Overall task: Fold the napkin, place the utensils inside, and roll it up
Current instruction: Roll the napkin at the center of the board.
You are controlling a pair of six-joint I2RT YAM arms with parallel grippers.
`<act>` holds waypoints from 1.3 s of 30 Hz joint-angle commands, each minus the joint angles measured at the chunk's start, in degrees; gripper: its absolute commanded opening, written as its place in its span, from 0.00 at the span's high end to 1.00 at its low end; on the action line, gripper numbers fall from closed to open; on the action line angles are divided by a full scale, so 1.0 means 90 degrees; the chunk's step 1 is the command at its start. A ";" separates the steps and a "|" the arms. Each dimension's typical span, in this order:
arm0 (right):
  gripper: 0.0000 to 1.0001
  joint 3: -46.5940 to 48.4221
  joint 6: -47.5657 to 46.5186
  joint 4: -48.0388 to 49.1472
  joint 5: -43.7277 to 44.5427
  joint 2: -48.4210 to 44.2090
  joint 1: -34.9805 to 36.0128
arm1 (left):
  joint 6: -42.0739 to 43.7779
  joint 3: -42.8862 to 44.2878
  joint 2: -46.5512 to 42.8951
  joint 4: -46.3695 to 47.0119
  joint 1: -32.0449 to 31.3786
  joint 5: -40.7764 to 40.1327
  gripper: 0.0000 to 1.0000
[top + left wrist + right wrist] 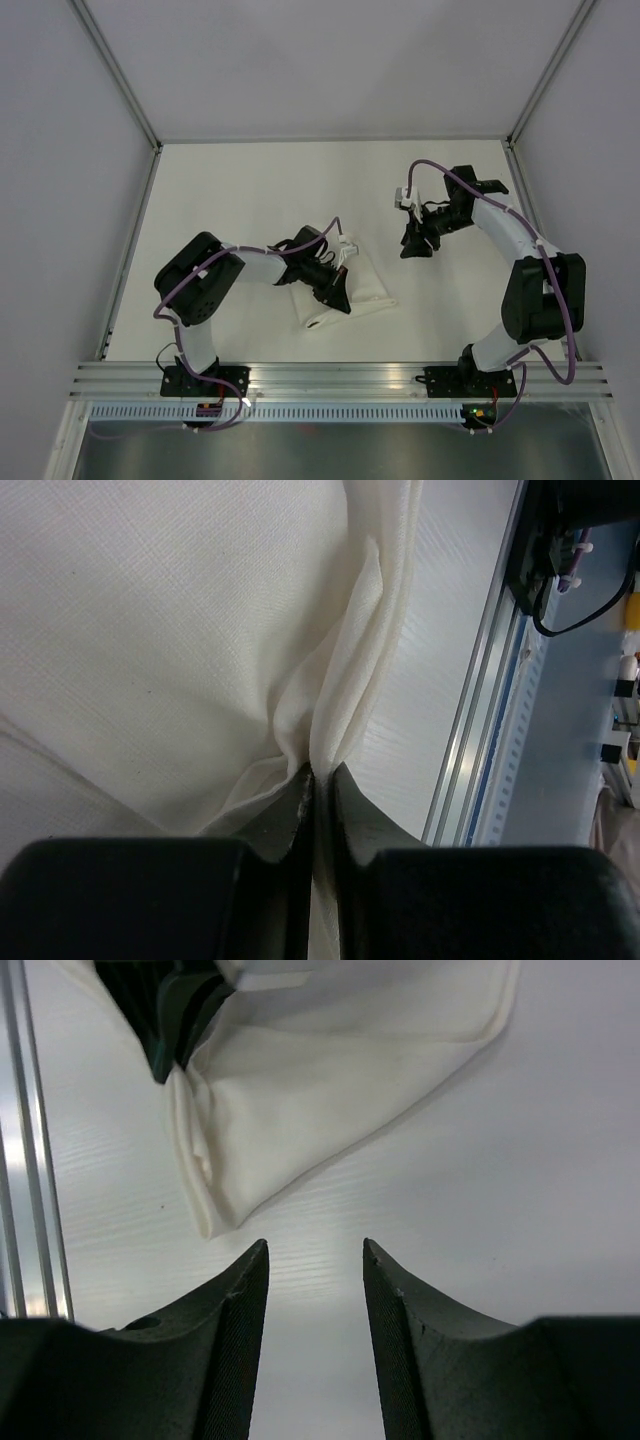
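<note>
Several soft folds of the napkin [200, 630] are pinched in my left pincer [318, 777] near the front of the surface [520, 1220]; it seems limp and light, best taken by an edge, and my right pincer [315, 1252] is open.

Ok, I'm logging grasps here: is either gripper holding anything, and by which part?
The left gripper pinches the napkin by a bunched fold near its edge. The right gripper is open and holds nothing.
</note>
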 commanded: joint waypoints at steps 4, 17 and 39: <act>0.49 0.0067 -0.2704 -0.1994 -0.0322 0.0461 0.0601 | -0.0826 -0.0406 0.0032 0.0966 0.0033 0.0077 0.98; 0.74 0.0242 0.0253 0.0309 0.0205 0.1399 0.1197 | -0.0954 -0.0670 -0.0085 0.1378 0.0042 -0.0285 0.98; 0.56 0.0213 -0.2070 -0.1205 0.0225 0.1731 0.1686 | -0.0417 -0.0563 -0.0730 0.0586 -0.0358 -0.1643 0.98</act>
